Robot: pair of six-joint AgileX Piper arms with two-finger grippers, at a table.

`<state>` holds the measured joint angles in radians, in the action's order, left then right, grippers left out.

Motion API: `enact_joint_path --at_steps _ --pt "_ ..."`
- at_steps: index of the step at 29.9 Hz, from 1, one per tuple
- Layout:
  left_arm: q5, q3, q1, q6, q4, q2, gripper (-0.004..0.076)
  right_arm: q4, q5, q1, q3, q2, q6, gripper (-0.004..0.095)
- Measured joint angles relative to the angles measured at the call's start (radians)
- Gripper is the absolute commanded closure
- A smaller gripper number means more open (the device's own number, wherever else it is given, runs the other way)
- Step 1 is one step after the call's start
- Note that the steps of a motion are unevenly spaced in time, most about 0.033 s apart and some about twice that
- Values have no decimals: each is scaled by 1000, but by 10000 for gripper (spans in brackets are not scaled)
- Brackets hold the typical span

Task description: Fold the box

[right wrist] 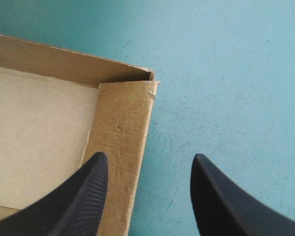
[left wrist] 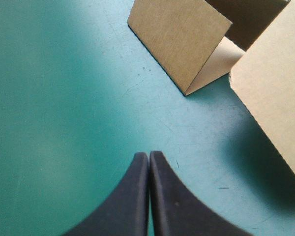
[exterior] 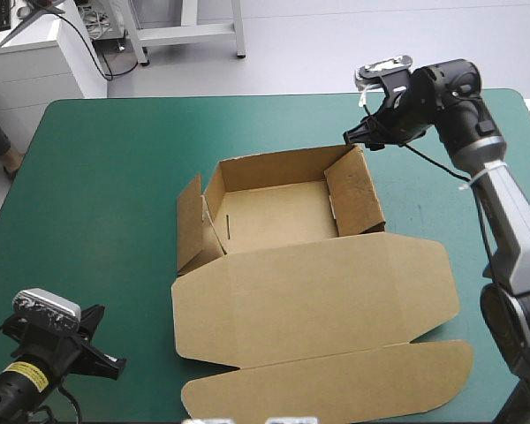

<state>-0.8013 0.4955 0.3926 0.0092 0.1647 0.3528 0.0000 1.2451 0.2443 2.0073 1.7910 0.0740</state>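
1. My left hand (exterior: 110, 362), at the near left corner of the table (exterior: 97, 177): clenched, black fingers (left wrist: 132, 196) pressed together, grasping nothing, well apart from the box.
2. Left flap (exterior: 189, 225): leaning outward, not yet tucked.
3. The box (exterior: 309, 291), mid-table: brown board, tray walls raised on the far side, lid (exterior: 318, 389) flat toward the near edge. I judge it light and stiff, bending only along its creases. Thin walls may buckle under a hard squeeze, so take hold at a free edge.
4. Right wall (exterior: 353, 190): upright, meeting the far wall at the corner.
5. My right hand (exterior: 358, 134): released, fingers spread high above the right wall at the far right corner, grasping nothing.
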Motion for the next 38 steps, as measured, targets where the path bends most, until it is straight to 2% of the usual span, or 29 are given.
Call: enact_joint_path --at_steps 2,8,16,22,25,31,35,38 --pt "0 0 0 -1 -1 0 732 0 0 0 -1 -39 4 348" --pt "0 0 0 -1 -1 0 732 0 1 0 -62 -94 9 343" --pt "0 0 0 -1 -1 0 732 0 -2 0 -263 -41 9 345" --pt "0 0 0 -1 -1 0 732 58 -42 0 -337 46 9 358" --pt "0 0 0 -1 -1 0 732 88 -63 0 -344 84 9 446" --pt "0 0 0 -1 -1 0 732 96 -74 0 -352 113 9 706" --pt "0 0 0 -1 -1 0 732 95 -75 1 -351 113 8 930" --pt "0 0 0 -1 -1 0 732 89 -75 0 -352 113 -3 926"
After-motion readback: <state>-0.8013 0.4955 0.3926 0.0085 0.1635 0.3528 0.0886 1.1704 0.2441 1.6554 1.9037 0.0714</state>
